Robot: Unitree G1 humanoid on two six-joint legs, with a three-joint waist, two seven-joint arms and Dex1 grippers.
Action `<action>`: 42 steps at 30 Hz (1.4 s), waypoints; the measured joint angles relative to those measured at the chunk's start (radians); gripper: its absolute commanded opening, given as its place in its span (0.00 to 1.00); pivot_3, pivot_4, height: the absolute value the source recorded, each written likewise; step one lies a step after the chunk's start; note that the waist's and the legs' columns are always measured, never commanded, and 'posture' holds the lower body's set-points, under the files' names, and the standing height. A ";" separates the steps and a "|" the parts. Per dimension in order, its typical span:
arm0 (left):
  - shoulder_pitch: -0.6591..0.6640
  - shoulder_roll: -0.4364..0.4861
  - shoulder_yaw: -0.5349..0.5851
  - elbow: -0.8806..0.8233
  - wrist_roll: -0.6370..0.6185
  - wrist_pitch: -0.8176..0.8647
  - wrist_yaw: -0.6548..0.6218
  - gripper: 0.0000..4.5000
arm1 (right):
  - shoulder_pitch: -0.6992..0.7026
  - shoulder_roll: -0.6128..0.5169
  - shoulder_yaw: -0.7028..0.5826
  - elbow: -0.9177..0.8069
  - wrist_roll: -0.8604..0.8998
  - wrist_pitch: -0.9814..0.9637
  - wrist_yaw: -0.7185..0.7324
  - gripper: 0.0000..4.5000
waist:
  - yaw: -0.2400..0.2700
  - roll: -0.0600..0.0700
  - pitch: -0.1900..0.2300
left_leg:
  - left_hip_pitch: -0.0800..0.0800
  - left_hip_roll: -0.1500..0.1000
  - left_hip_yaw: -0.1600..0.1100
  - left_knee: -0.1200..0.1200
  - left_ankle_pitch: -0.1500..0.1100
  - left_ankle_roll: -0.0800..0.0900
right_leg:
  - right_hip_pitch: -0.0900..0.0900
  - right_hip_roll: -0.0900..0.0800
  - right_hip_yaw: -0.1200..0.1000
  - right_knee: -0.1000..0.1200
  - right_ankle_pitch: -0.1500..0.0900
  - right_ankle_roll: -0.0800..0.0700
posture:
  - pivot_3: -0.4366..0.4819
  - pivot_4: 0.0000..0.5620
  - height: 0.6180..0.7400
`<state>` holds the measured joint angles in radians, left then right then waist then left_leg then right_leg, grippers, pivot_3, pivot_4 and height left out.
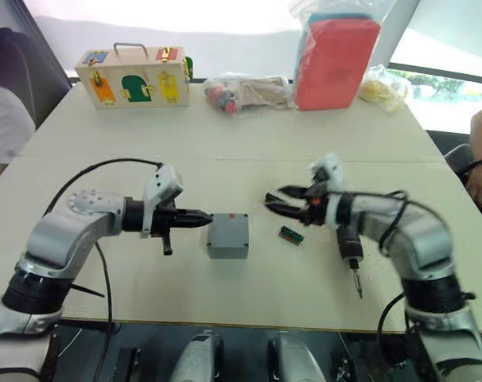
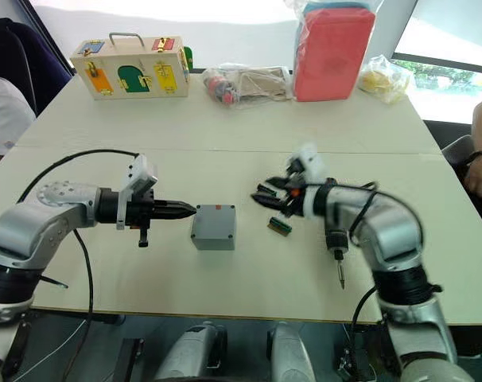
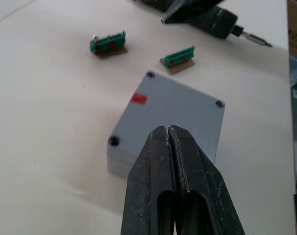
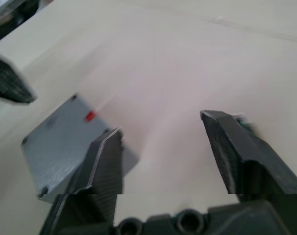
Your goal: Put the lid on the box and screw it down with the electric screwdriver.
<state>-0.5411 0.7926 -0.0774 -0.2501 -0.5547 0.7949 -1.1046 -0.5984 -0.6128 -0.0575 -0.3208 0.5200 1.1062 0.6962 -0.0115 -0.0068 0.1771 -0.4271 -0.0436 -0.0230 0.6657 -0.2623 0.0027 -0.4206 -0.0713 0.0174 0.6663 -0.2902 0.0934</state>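
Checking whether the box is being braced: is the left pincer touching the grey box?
Cannot tell. In the left eye view the shut left pincer has its tip right at the edge of the box; the left wrist view overlaps them, so neither contact nor a gap shows plainly.

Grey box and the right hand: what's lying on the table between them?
A small green connector piece lies between the box and the right hand, apart from the box; the left eye view shows it.

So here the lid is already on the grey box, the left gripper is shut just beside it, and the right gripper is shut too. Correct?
Not quite: the right gripper is open, its fingers spread wide in the right wrist view. The rest holds: the lid sits on the box, and the left gripper is shut beside it.
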 measured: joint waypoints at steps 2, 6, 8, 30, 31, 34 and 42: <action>-0.037 -0.007 -0.029 -0.007 0.001 -0.019 -0.029 0.00 | -0.072 -0.082 -0.040 -0.004 0.043 0.194 -0.007 0.97 | 0.000 0.000 0.000 | 0.000 0.000 0.000 0.000 0.000 0.000 | 0.000 0.000 0.000 0.000 0.000 0.000 | 0.48 0.27 0.98; -0.087 -0.025 -0.087 -0.032 0.003 -0.070 -0.088 0.00 | -0.144 -0.301 -0.031 0.057 0.086 0.474 -0.040 0.97 | 0.002 -0.001 0.000 | -0.001 0.000 0.000 0.000 -0.002 0.003 | 0.001 -0.001 0.000 -0.002 0.000 0.000 | 0.48 0.27 0.98; -0.096 -0.039 -0.110 -0.035 0.015 -0.097 -0.104 0.00 | -0.147 -0.424 0.077 0.154 0.151 0.500 -0.078 0.97 | 0.000 0.000 0.000 | 0.000 0.000 0.002 0.000 -0.002 0.004 | 0.001 -0.001 0.001 -0.002 0.000 0.000 | 0.48 0.27 0.98; 0.035 -0.084 -0.121 -0.158 0.021 -0.092 0.021 0.00 | -0.415 -0.458 0.592 0.573 0.723 0.502 -0.506 0.97 | 0.001 0.000 0.000 | -0.002 0.002 0.005 0.001 -0.003 0.006 | -0.002 0.000 0.004 -0.002 0.000 0.000 | 0.48 0.27 0.98; 0.036 -0.085 -0.121 -0.158 0.021 -0.087 0.028 0.00 | -0.414 -0.453 0.597 0.573 0.720 0.502 -0.509 0.97 | 0.000 0.000 0.000 | -0.002 0.002 0.005 0.001 -0.003 0.006 | -0.002 0.000 0.004 -0.002 0.000 0.000 | 0.48 0.27 0.98; 0.037 -0.090 -0.121 -0.159 0.020 -0.082 0.046 0.00 | -0.412 -0.439 0.598 0.572 0.686 0.503 -0.513 0.84 | 0.000 -0.002 -0.001 | -0.002 0.002 0.005 0.001 -0.003 0.006 | -0.002 0.001 0.004 -0.002 0.000 0.000 | 0.48 0.27 0.98; 0.067 -0.105 -0.118 -0.158 -0.002 -0.066 0.066 0.00 | -0.389 -0.413 0.584 0.631 0.603 0.502 -0.506 0.40 | 0.003 -0.015 -0.011 | 0.001 0.002 0.003 0.002 -0.004 0.007 | 0.004 0.000 0.002 -0.004 0.000 0.000 | 0.48 0.27 0.98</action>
<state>-0.4736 0.6878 -0.1956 -0.4076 -0.5571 0.7287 -1.0390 -0.9876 -1.0257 0.5267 0.3101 1.1233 1.6081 0.1898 -0.0086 -0.0213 0.1661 -0.4257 -0.0414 -0.0205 0.6673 -0.2662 0.0096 -0.4165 -0.0710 0.0191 0.6625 -0.2902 0.0934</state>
